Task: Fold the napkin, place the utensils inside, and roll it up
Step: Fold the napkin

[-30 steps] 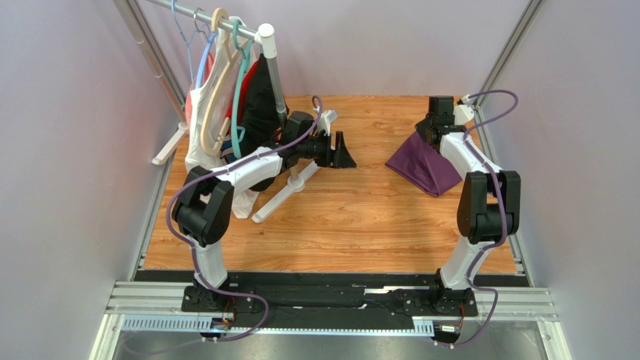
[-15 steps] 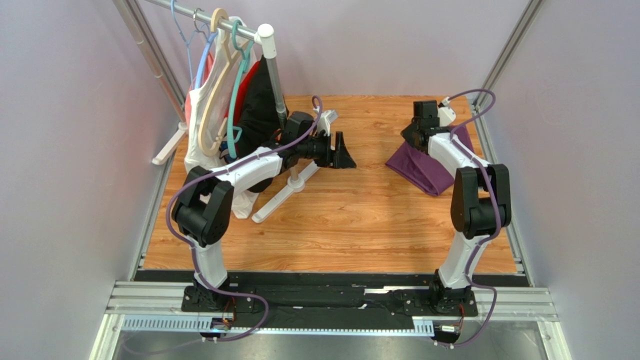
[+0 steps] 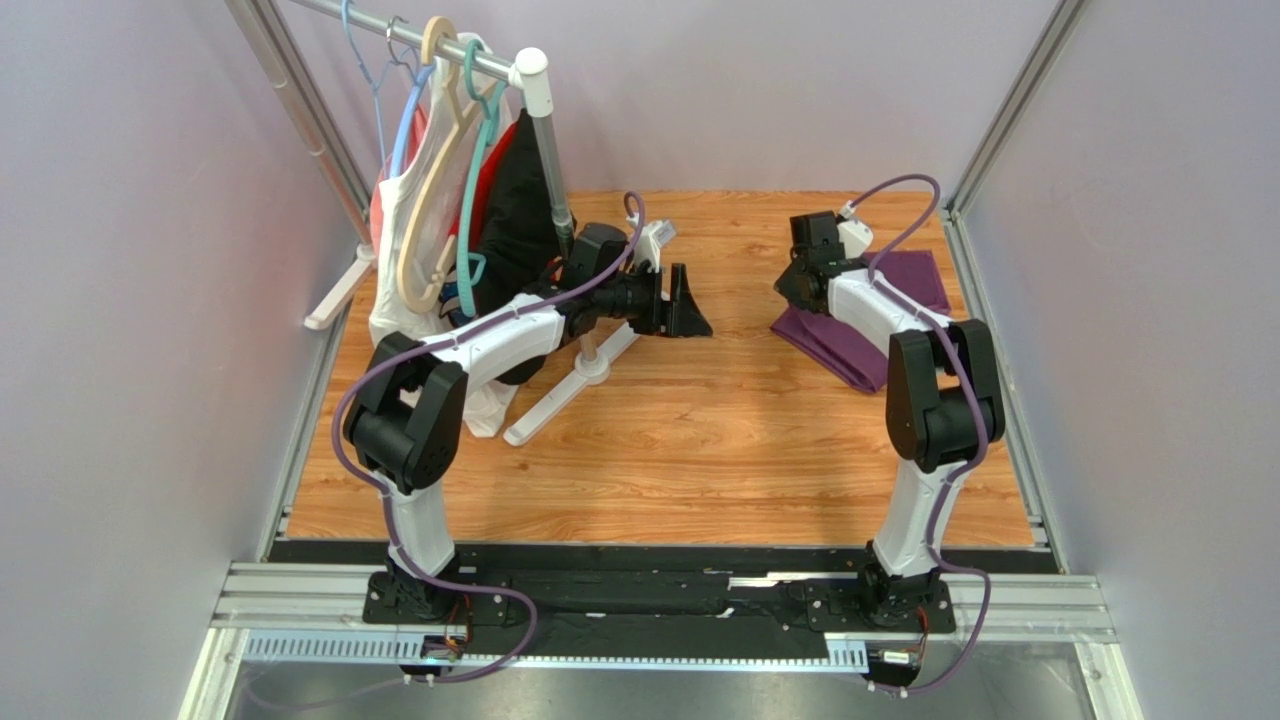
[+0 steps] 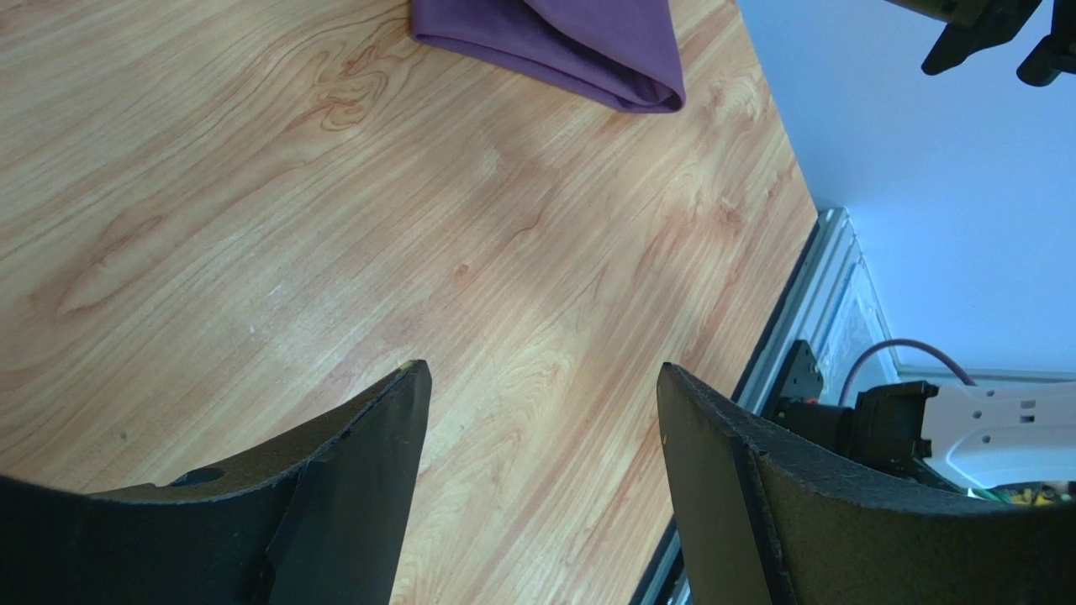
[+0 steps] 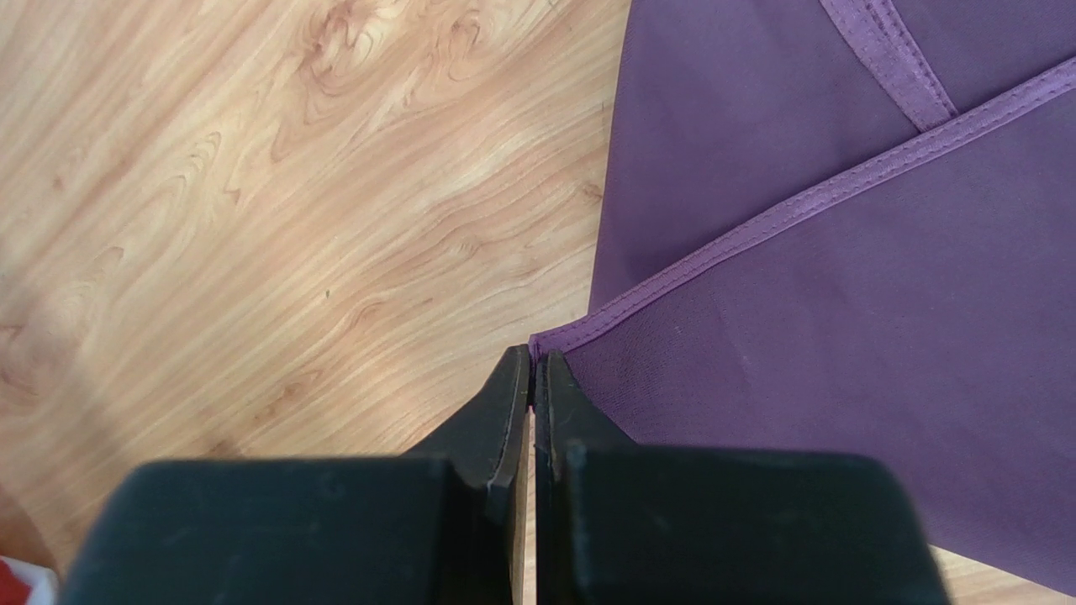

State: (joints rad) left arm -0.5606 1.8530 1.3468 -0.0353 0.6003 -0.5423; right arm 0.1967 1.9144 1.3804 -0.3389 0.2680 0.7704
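Note:
The purple napkin lies at the back right of the wooden table, partly doubled over itself. My right gripper is at its left side, shut on a hemmed corner of the napkin; in the right wrist view that corner ends right at the tips of my right gripper. My left gripper hovers near the table's middle back, pointing right, well left of the cloth. In the left wrist view the left gripper is open over bare wood, with the napkin far ahead. The utensils are out of view.
A clothes rack with hangers and white, red and black garments stands at the back left; its white foot reaches onto the table beneath my left arm. Metal rails edge the table on the right.
My right gripper has carried the napkin's corner leftward and lower, so the raised tent of cloth has flattened into a fold. The left arm has stayed still.

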